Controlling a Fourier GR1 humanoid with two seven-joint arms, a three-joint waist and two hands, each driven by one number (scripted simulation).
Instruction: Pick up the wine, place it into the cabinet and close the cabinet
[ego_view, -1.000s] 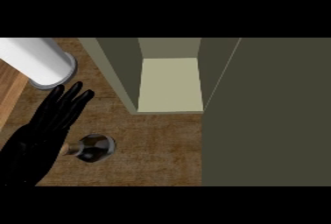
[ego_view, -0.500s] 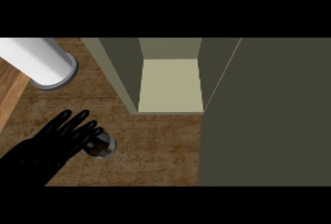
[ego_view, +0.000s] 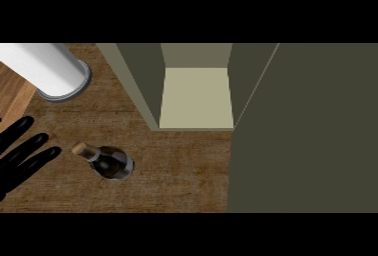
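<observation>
Brown wood-grain worktop (ego_view: 184, 175), with the wine (ego_view: 111, 162) standing near its left side, seen from almost straight above: cork tilted toward the far left, dark shoulders and round base below it. Free of any grip, well short of the cabinet (ego_view: 196, 102). Just left of the bottle, a black hand (ego_view: 22, 155) at the view's left edge, so by its side the left hand; fingers (ego_view: 40, 156) straight and spread, pointing far-right toward the cork, close to it but apart from it, holding nothing. Probably drawing away from the bottle, toward the left. No right hand anywhere in view.

Far and right of the bottle, the cabinet open, pale shelf floor bare between olive walls, a ready place for the bottle. Along the right, a broad olive panel, likely the door (ego_view: 303, 130) swung out toward the near side, left wide so the bottle can pass in. At the far left, a white cylinder (ego_view: 52, 70) with a grey rim, standing clear of the path.

Judged from this: grasp not yet made, placing and closing both still to do. One risk: a tall narrow bottle, easy to knock over by a sideways brush.
</observation>
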